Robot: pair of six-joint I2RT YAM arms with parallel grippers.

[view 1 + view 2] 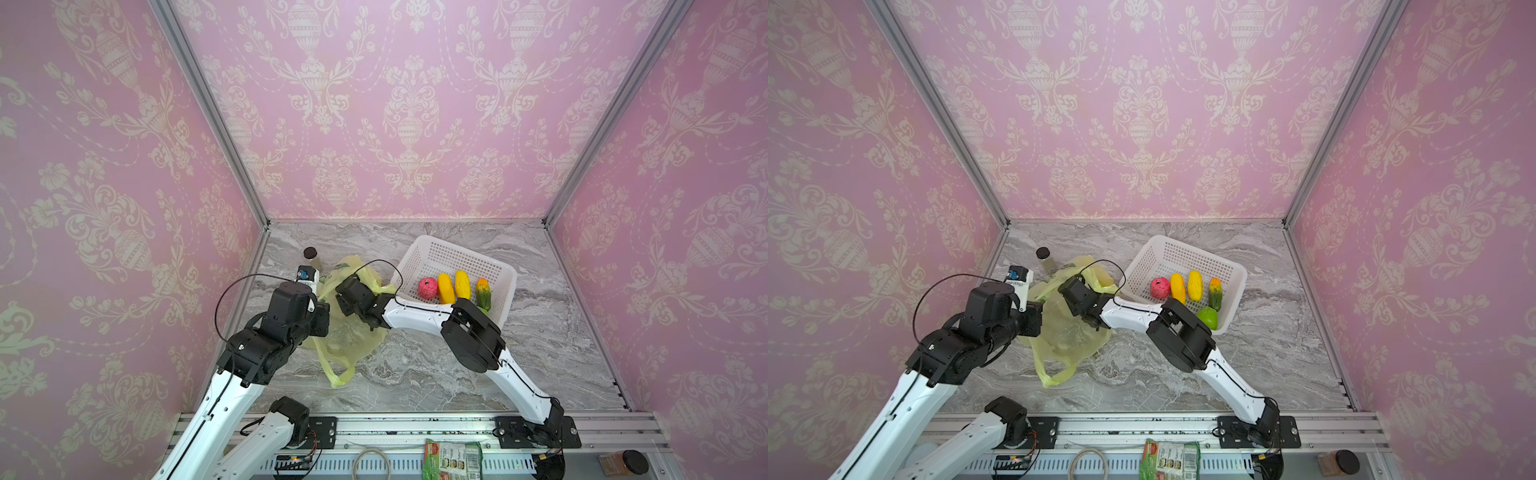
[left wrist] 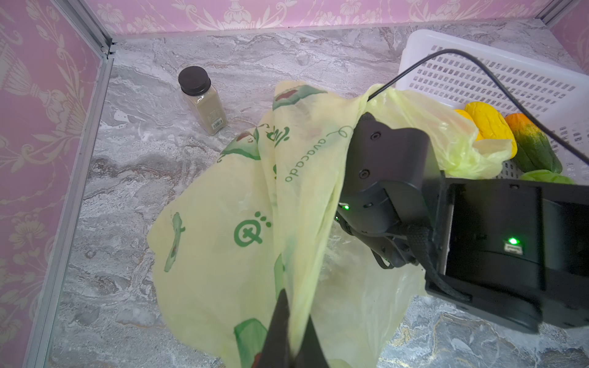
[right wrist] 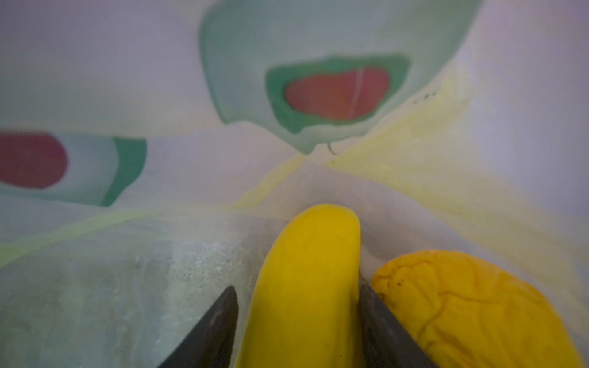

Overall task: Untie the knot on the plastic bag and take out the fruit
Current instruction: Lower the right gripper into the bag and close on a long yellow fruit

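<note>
Left jaws pinch the plastic bag (image 2: 223,255); right jaws, spread, straddle a yellow fruit (image 3: 302,286) inside.

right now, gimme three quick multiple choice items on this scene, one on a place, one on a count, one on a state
1. Where is the right claw?
A. raised high in the air
B. folded back by its base
C. inside the plastic bag

2. How many fruit pieces show in the white basket?
A. five
B. two
C. eight

3. What is the left claw doing?
A. standing wide open
B. pinched shut on the bag's film
C. holding a fruit

Answers:
1 C: its wrist view shows bag film all around, and it straddles a yellow piece.
2 A: a top view shows five there.
3 B: its wrist view shows film pinched between its closed tips.
</note>
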